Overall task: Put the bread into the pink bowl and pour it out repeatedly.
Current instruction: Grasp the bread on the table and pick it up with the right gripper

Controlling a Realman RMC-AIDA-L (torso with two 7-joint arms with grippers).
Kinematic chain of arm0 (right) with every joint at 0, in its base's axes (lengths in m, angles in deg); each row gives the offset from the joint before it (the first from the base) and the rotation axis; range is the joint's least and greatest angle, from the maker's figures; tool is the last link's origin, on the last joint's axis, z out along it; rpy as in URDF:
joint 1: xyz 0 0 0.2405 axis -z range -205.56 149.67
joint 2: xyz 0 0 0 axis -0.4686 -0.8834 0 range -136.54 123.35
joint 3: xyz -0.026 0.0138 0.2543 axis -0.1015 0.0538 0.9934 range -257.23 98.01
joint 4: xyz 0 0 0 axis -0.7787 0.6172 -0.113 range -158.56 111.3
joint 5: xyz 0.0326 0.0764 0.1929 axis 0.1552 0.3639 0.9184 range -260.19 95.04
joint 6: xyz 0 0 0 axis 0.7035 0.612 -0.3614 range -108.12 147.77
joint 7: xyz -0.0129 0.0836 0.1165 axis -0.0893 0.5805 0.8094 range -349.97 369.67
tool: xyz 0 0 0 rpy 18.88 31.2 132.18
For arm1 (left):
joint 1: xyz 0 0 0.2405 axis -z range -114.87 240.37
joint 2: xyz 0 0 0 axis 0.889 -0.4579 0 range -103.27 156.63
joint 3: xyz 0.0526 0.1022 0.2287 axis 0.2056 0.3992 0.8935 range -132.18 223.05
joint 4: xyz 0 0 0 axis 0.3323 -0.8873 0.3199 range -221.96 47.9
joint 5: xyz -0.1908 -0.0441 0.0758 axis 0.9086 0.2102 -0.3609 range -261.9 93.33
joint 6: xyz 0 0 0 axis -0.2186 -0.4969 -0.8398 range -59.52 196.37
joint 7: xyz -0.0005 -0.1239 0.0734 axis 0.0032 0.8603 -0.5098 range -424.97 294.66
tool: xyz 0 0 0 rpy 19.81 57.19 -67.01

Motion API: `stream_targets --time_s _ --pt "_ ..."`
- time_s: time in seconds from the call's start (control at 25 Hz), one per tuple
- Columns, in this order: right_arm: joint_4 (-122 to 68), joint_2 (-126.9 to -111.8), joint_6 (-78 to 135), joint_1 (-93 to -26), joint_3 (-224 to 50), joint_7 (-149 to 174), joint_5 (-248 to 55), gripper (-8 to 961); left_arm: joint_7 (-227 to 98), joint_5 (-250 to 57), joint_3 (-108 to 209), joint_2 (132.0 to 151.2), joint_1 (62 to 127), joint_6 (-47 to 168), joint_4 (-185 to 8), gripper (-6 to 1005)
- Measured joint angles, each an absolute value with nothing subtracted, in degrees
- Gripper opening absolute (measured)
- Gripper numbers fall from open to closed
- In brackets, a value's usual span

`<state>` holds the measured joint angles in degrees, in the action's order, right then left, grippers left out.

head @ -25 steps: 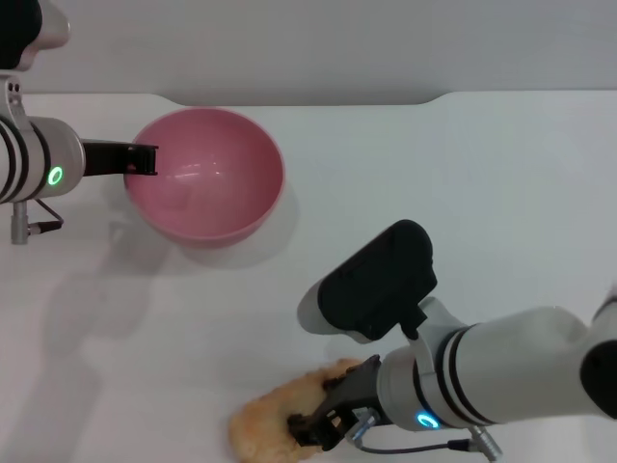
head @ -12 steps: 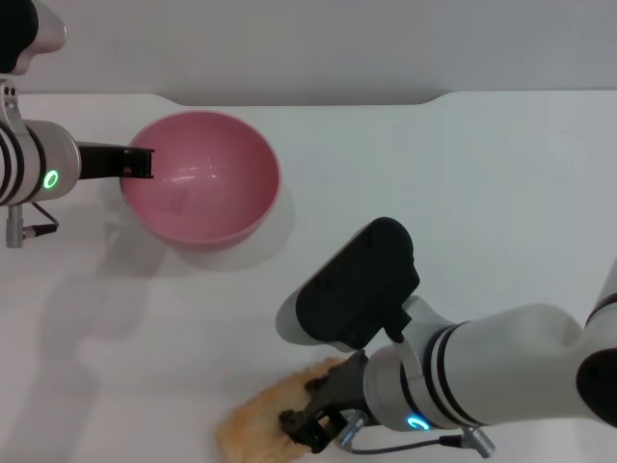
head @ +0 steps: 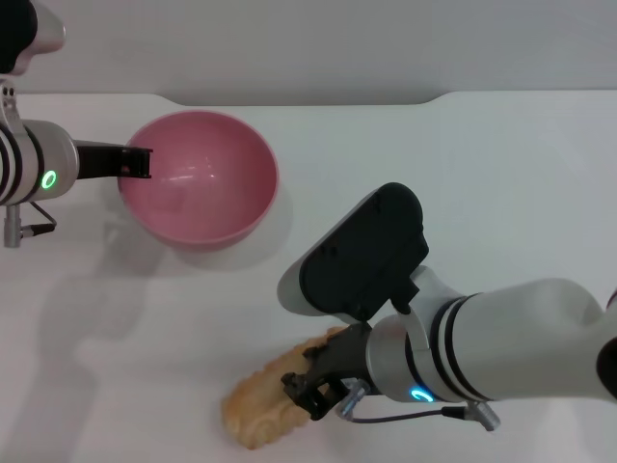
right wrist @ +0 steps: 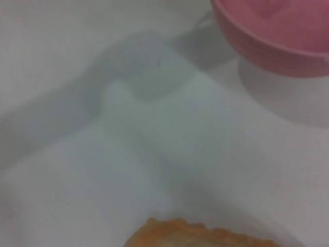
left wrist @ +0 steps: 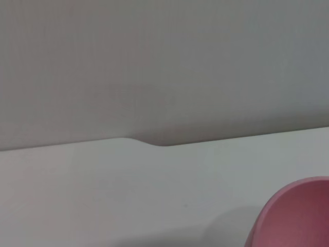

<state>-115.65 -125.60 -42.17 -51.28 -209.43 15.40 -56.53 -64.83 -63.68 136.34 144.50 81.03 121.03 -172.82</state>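
Note:
The pink bowl [head: 207, 193] stands empty at the table's back left; its edge shows in the left wrist view [left wrist: 300, 216] and the right wrist view [right wrist: 277, 31]. My left gripper [head: 141, 162] is shut on the bowl's left rim. The bread [head: 258, 413], a golden-tan ridged loaf, is held in the air near the table's front edge, and its end shows in the right wrist view [right wrist: 200, 237]. My right gripper [head: 310, 391] is closed around the loaf's right end. The right arm's body hides part of that end.
The white table [head: 463, 174] stretches to the right and behind my right arm, with a grey wall [head: 289, 43] beyond its far edge. The left arm's shadow falls on the table between bowl and bread.
My right arm has shifted left and slightly away from the front edge, bringing the bread more fully into view. The bowl has edged a little to the left with the left gripper.

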Motion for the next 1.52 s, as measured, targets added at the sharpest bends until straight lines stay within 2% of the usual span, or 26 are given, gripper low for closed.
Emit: stream_targets --time_s 0.48,0.68,0.92,1.28,1.52 --pt "-125.17 -125.65 -47.12 -50.23 -206.95 15.77 -62.79 264 -65.32 -63.34 136.48 144.53 81.44 120.62 -170.27 49" --pt "-127.56 -125.68 -48.38 -50.2 -205.99 16.05 -64.45 62 -65.39 -63.3 136.78 144.54 81.24 120.62 -170.19 49" --pt "-126.88 -125.81 -48.11 -49.67 -205.9 16.59 -64.08 -1 -65.42 -63.32 136.82 144.49 81.13 120.62 -170.21 48" --pt "-124.88 -125.87 -48.44 -49.56 -206.24 18.3 -64.16 81 -65.42 -63.47 136.84 144.45 81.61 120.63 -170.17 49" --pt "-123.26 -125.84 -48.54 -49.82 -206.25 18.49 -64.48 335 -65.43 -63.56 136.89 144.51 81.61 120.63 -170.17 48"
